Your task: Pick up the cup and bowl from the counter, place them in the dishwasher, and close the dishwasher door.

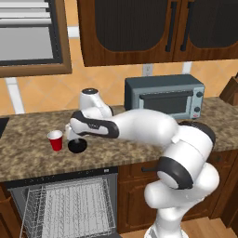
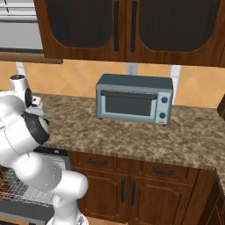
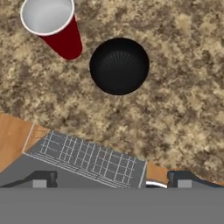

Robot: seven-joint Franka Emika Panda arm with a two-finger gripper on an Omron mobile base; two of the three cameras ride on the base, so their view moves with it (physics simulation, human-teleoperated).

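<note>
Nothing is loaded yet: the cup (image 1: 55, 140) and bowl (image 1: 77, 146) stand just apart near the counter's (image 1: 139, 148) front edge above the open dishwasher (image 1: 69, 204), while the gripper (image 3: 111, 181) hovers over the bowl, fingers (image 3: 41, 179) apart and empty.

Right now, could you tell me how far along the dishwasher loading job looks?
Done: the dishwasher stands open with its white rack out. In hand: nothing is gripped; the gripper hovers open above the bowl, which looks like the first pick. Left: the bowl and the cup both sit upright, side by side but apart, on the counter. Both need loading, then the door needs closing.
</note>
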